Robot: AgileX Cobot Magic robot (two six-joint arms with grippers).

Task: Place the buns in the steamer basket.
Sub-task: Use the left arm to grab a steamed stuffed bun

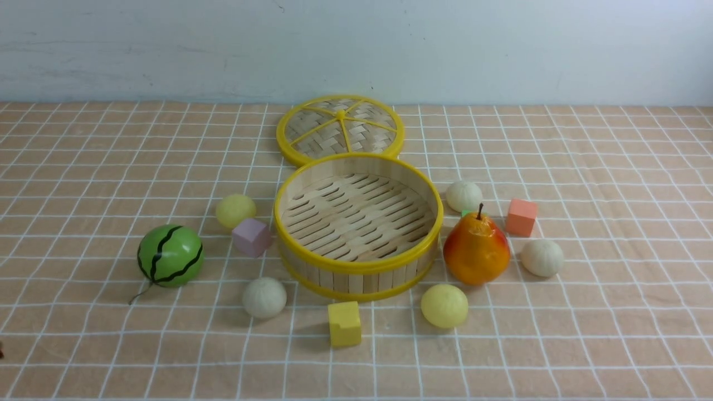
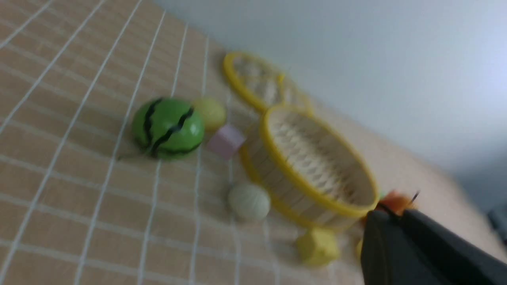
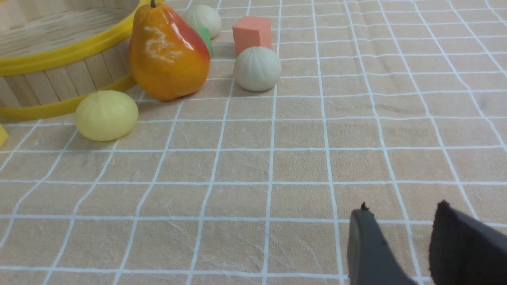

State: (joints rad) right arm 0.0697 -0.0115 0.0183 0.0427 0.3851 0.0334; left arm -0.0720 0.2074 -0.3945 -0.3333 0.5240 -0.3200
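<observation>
Buns lying scattered around the steamer basket, all well apart from the left claw, pressed closed, and from the right claw, standing parted, gripping nothing.

Staged lab tabletop: checked beige cloth, bare pale wall, toy watermelon, yellow cube.

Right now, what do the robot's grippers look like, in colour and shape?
Only finger ends show. The left gripper has smooth, almost black fingers narrowing to blunt tips, though blurred. The right gripper has two flat matte fingers, one dark grey, one nearly black. No cables or markings show.
</observation>
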